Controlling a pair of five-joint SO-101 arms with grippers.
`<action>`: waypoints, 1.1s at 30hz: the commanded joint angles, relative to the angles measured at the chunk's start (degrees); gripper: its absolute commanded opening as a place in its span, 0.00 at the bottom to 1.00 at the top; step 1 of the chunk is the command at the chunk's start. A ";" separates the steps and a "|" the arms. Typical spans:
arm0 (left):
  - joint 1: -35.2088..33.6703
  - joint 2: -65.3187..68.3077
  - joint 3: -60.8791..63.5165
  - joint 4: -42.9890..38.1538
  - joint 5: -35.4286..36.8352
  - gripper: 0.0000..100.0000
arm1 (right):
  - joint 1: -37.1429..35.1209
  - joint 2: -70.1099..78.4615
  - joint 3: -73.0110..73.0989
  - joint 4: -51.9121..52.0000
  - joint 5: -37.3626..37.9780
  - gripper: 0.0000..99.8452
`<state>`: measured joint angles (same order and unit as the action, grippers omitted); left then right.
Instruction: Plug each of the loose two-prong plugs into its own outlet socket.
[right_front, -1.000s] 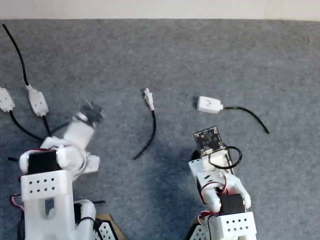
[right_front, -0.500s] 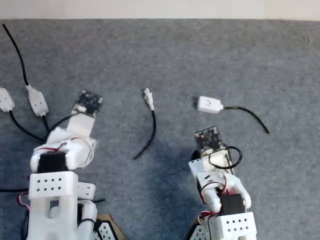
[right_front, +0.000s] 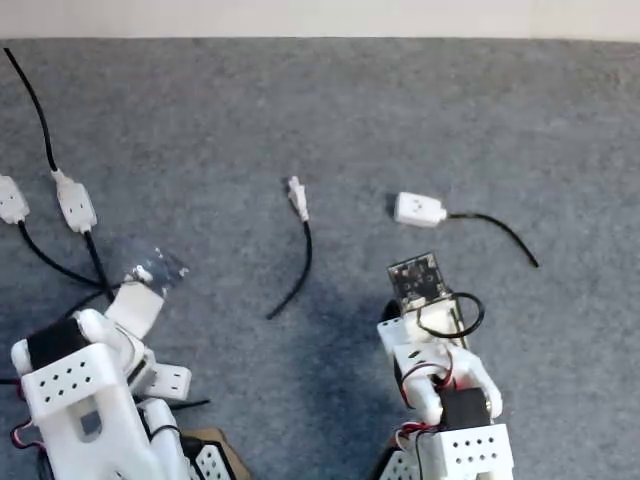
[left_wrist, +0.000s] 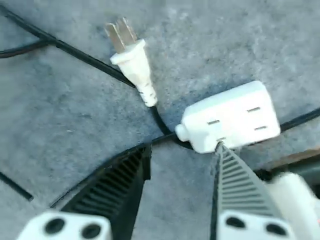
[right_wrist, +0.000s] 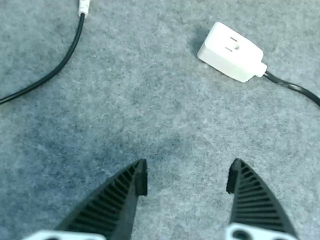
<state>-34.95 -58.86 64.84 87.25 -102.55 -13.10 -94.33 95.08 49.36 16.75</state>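
Note:
A white two-prong plug (left_wrist: 131, 61) lies on the grey carpet with its black cord running to a white outlet socket (left_wrist: 229, 117) beside it. My left gripper (left_wrist: 182, 151) hangs open just above them, one fingertip (left_wrist: 220, 150) at the socket's edge. A second white socket (right_wrist: 230, 50) lies ahead of my open right gripper (right_wrist: 187, 176), with nothing between its fingers. In the high view that socket (right_front: 418, 208) sits right of centre, and a loose plug (right_front: 297, 196) with a black cord lies at mid-table.
Two more white cord ends (right_front: 75, 205) lie at the far left with black cords (right_front: 40, 110) trailing across the carpet. The left arm (right_front: 90, 350) stands at the lower left, the right arm (right_front: 430, 340) at the lower right. A pale wall edge (right_front: 320, 18) bounds the far side.
The left arm first stretched forward, then drew back and swung left, and its base now sits tilted. The right arm, the middle plug and the right socket have not moved.

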 joint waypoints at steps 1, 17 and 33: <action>1.54 -0.66 -1.45 2.64 -6.86 0.22 | -0.57 -0.57 1.89 -1.36 0.88 0.25; 12.88 -0.66 21.49 -29.27 -7.03 0.24 | -0.57 -0.57 1.80 -1.36 0.97 0.25; 30.11 -0.66 -2.33 -16.26 19.08 0.05 | -0.57 -0.57 1.98 -1.36 0.97 0.25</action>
<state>-8.13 -58.86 68.97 67.47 -86.64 -13.10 -94.33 95.25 49.36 16.92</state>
